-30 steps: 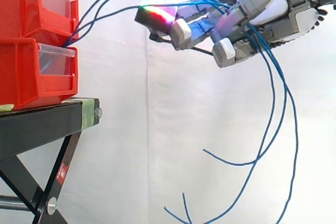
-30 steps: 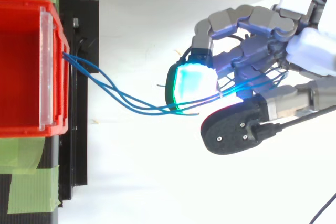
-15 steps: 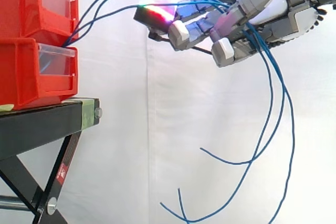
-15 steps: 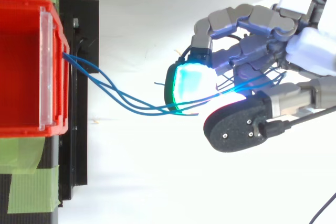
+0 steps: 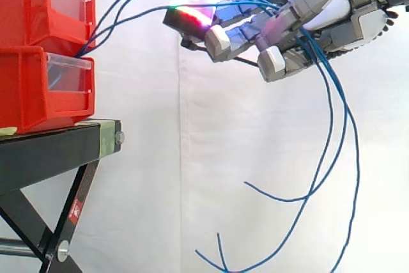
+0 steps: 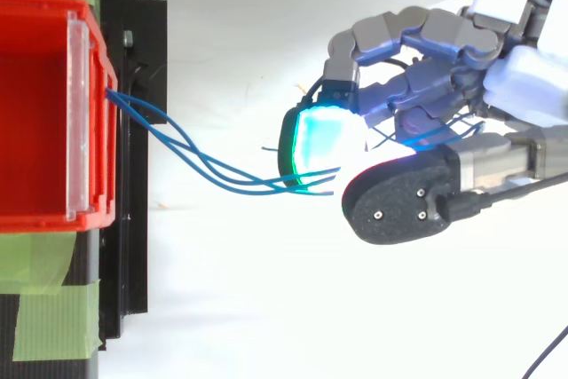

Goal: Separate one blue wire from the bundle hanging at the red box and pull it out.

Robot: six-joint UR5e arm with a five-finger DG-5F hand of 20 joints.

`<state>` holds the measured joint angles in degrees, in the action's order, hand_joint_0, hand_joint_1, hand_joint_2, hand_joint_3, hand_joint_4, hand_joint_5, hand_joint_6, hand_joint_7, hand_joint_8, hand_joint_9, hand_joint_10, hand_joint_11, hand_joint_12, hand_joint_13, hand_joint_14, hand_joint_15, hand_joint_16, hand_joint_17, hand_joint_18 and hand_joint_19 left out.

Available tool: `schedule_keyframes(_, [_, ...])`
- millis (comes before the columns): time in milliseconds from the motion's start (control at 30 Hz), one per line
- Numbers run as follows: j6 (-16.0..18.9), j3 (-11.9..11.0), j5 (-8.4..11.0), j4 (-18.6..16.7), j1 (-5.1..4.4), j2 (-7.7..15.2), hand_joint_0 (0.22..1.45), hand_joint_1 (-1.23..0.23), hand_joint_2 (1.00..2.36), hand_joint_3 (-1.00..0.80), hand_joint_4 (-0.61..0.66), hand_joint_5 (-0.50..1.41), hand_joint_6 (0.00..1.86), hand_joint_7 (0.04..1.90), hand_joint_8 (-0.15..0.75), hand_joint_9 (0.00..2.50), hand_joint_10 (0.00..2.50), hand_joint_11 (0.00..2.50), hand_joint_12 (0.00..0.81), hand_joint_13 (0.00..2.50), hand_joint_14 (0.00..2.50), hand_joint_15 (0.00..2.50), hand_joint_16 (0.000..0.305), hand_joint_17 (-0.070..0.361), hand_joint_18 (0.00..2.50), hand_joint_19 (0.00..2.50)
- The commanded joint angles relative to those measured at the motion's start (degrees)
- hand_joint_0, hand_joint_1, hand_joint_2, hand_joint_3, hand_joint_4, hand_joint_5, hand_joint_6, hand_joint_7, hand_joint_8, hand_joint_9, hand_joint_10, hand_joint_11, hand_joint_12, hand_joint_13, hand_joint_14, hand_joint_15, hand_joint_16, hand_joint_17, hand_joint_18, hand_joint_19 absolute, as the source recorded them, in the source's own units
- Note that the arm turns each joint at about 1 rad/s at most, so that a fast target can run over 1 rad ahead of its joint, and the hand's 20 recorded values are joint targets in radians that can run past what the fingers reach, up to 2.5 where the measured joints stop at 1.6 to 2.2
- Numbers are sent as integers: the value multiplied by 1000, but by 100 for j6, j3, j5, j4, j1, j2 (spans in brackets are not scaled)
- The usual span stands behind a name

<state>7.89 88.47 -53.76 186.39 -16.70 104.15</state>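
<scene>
Away from bins [image 5: 45, 49], hand [image 5: 332, 14] clutches wires [image 6: 248, 186] (blue).

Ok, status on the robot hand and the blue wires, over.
Robot hand curled round the blue wires. Whole bundle runs through it, other ends at the red bins. None singled out. No obstruction seen.

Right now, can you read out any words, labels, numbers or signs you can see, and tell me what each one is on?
No text can be read.
A small red sticker on the leg of the black stand: its mark is too small to read.
The red bins, the blue wires and the hand: no lettering to be seen.
</scene>
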Motion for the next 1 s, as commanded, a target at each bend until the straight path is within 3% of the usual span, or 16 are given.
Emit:
schedule_keyframes(0, [2,3,-3,-6,0,0,647,-725,1012,-373,107,-240,774,1133,266,711,13,1460,312,1092,2500,360,49,110,886,1213])
schedule_keyframes(200, [-16,3,-3,2,0,0,690,-691,1022,-261,101,-240,793,1100,260,737,11,1471,307,1108,2500,357,48,108,898,1204])
schedule_keyframes(400, [-16,-6,-3,-6,0,0,671,-758,1027,-112,94,-238,787,1149,266,723,13,1465,320,1093,2500,390,48,108,892,1217])
schedule_keyframes(967, [2,3,-3,-6,0,0,689,-930,1025,-222,62,-245,753,1236,260,572,19,1421,327,984,2500,393,51,114,827,1201])
